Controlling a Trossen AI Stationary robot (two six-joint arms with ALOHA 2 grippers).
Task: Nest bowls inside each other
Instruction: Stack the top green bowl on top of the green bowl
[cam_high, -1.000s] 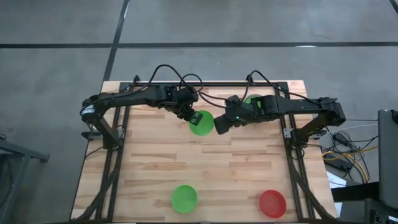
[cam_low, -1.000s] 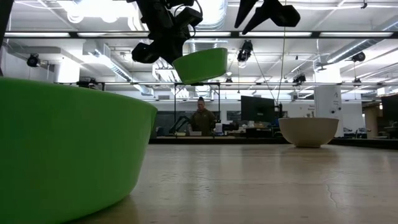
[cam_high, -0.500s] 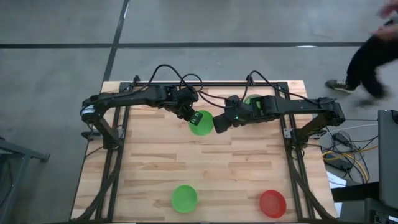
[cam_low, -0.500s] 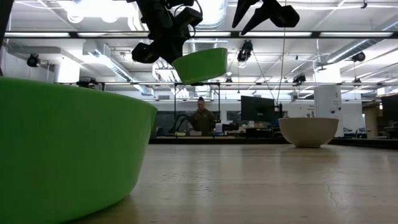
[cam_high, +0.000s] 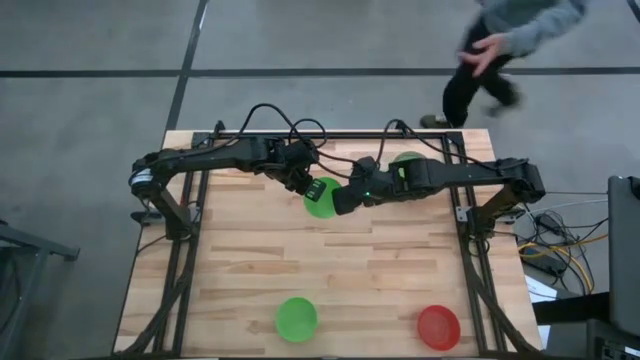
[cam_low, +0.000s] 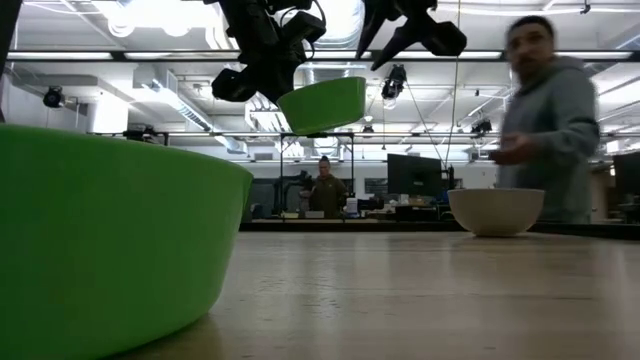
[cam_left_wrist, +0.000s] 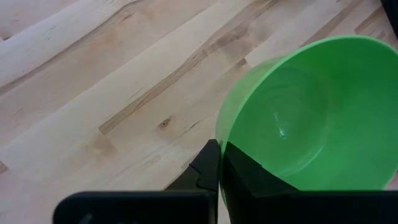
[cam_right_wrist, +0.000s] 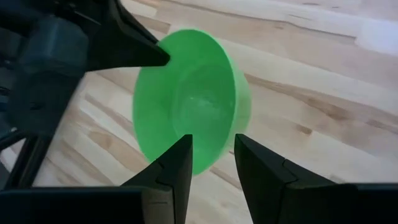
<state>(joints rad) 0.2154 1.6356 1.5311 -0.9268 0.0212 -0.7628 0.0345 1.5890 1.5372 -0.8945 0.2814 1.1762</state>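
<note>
I am holding one bright green round plastic bowl (cam_high: 321, 197) in the air above the far middle of the wooden worktop (cam_high: 240, 250), with the left gripper (cam_high: 309, 189) pinched tight on its rim; the left wrist view shows one dark finger inside the wall and one outside, which is why the bowl is hanging tilted, its mouth facing up. In the low view it is floating well clear of the table surface.

I am bringing the right gripper (cam_high: 343, 201) in from the other side, fingers (cam_right_wrist: 176, 167) parted and empty, framing the rim nearest them in the right wrist view. I judge this to be a hand-over in mid-air: the bowl is being kept still so the second arm can take the opposite edge.

A second bright green plastic bowl (cam_high: 405, 160) is sitting near the worktop's far edge, partly hidden under the right arm. A third green bowl (cam_high: 296, 318) is resting near the near edge, left of centre, and a red round plastic bowl (cam_high: 438, 327) is sitting toward the near right corner, both apart and unnested. A pale grey-white bowl (cam_low: 496, 211) is showing only in the low view, standing upright on the table.

A person (cam_high: 500, 40) is walking past beyond the far edge, clear of both arms.
</note>
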